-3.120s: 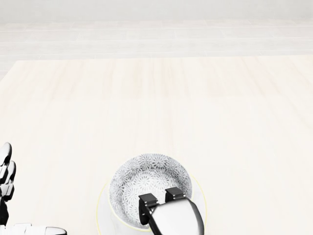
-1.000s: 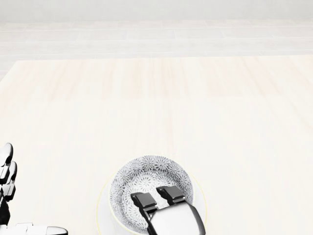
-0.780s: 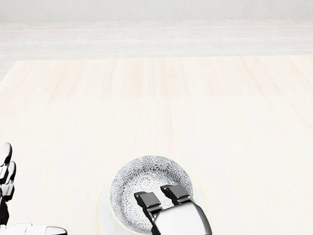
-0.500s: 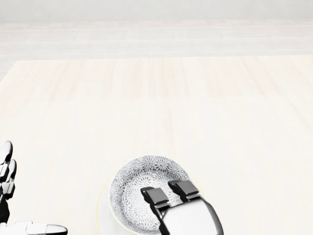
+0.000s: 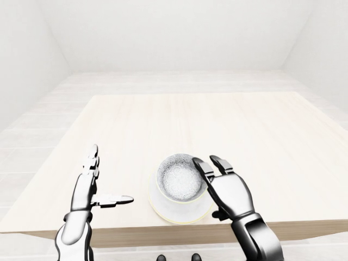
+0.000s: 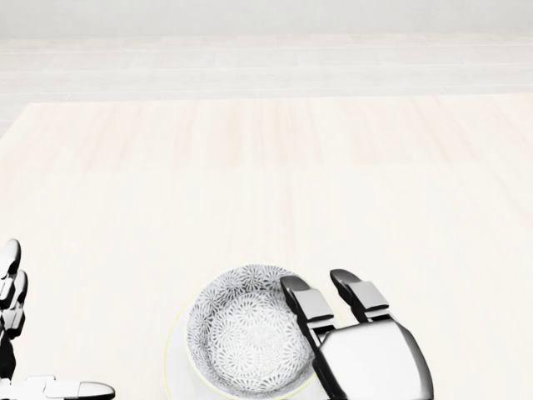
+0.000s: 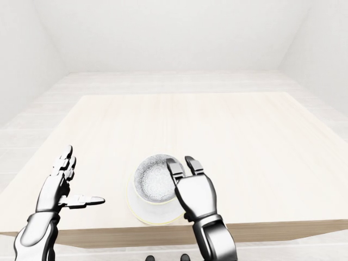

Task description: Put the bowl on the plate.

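A white bowl [image 6: 246,336] with a grey flower pattern inside stands upright on a pale plate [image 6: 174,360], low in the head view near the table's near edge. My right hand [image 6: 318,287] is open just to the right of the bowl, two fingers stretched up along its right rim and holding nothing. In the left-eye view my left hand [image 5: 111,176] is open too, fingers straight and thumb spread, well to the left of the plate and apart from it.
The light wooden table [image 5: 244,130] stretches away above the bowl in every view. Its near edge runs just below the plate in the left-eye view. White floor and walls surround the table.
My right hand has slid to the right, its fingers coming off the bowl's inside to stand beside the right rim. Bowl, plate and left hand have stayed put.
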`<state>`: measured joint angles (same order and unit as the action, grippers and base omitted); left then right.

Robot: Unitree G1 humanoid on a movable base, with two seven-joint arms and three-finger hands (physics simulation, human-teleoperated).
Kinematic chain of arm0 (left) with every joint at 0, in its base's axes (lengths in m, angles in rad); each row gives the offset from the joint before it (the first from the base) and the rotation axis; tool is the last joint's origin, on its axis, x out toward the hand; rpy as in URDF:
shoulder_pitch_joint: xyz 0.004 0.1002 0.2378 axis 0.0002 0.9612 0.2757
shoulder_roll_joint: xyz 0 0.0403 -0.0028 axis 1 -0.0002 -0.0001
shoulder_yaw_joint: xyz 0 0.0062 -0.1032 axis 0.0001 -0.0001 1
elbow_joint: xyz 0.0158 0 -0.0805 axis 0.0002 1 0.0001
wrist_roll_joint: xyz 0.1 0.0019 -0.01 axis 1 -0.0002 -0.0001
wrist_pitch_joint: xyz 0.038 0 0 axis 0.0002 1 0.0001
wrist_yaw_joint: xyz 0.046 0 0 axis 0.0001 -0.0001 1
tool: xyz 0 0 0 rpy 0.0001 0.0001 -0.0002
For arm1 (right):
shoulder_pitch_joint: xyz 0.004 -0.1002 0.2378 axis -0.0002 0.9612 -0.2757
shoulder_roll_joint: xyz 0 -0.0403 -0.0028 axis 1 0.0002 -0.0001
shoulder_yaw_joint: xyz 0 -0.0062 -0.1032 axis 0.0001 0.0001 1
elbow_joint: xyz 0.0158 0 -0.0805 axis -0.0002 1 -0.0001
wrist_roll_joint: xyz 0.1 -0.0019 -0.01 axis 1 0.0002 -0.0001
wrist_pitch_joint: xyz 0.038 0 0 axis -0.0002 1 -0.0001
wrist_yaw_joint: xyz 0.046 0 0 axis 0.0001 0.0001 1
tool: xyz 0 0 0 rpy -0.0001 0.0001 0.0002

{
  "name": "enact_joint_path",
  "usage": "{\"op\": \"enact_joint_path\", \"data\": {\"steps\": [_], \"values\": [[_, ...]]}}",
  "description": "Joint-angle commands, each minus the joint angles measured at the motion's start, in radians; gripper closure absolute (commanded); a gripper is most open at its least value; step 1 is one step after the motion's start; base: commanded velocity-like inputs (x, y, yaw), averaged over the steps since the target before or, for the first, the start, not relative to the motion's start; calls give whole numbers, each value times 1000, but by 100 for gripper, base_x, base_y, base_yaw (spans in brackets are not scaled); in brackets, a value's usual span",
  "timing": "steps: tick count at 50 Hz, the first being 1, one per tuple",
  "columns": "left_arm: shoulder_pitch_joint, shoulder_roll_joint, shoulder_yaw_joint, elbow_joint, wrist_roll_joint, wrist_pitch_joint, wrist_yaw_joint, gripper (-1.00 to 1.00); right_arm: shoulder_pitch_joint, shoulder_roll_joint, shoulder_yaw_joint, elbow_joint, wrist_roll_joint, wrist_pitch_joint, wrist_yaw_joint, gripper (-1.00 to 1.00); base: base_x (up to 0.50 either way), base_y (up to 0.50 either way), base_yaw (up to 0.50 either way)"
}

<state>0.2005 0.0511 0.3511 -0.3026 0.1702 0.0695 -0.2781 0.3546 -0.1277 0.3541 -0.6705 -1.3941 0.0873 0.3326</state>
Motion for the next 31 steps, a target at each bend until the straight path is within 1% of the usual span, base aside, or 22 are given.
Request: {"op": "enact_joint_path", "data": {"steps": [1,3,4,5,8,12,14,15,18,20,23,24,27,31], "values": [[8,-2,6,2,-2,-9,-1,-100,9,13,-85,-51,21,0,32,-69,0,0,0],[8,-3,8,1,-4,-8,-2,-100,12,16,-112,-64,32,0,40,-69,0,0,0],[7,-2,8,4,-1,-10,-1,-100,16,35,-148,-74,89,0,18,-69,0,0,0],[7,-2,8,4,-1,-10,-1,-100,16,37,-153,-73,91,0,18,-69,0,0,0],[6,-2,11,5,-3,-11,-2,-100,30,53,-207,-65,177,0,-16,-70,0,0,0],[7,-2,14,4,-6,-12,-4,-100,53,57,-295,-56,276,0,-54,-82,0,0,0],[9,-2,16,6,-6,-15,-5,-100,58,54,-332,-50,297,0,-61,-86,0,0,0],[9,-2,16,7,-6,-15,-5,-100,58,56,-334,-49,297,0,-60,-86,0,0,0],[11,-3,19,7,-7,-17,-5,-100,59,69,-385,-32,341,0,-73,-100,0,0,0],[11,-2,20,9,-3,-20,-4,-100,51,81,-421,-25,376,0,-73,-100,0,0,0],[10,-2,23,5,-7,-15,-6,-100,42,91,-472,-3,419,0,-80,-100,0,0,0],[10,-2,23,5,-7,-15,-6,-100,41,92,-473,-2,419,0,-79,-100,0,0,0],[7,-1,25,5,-8,-13,-6,-100,35,105,-522,40,468,0,-103,-100,0,0,0],[9,0,32,-1,-12,-12,-10,-100,23,122,-576,56,516,-16,-103,-100,0,0,0]]}}
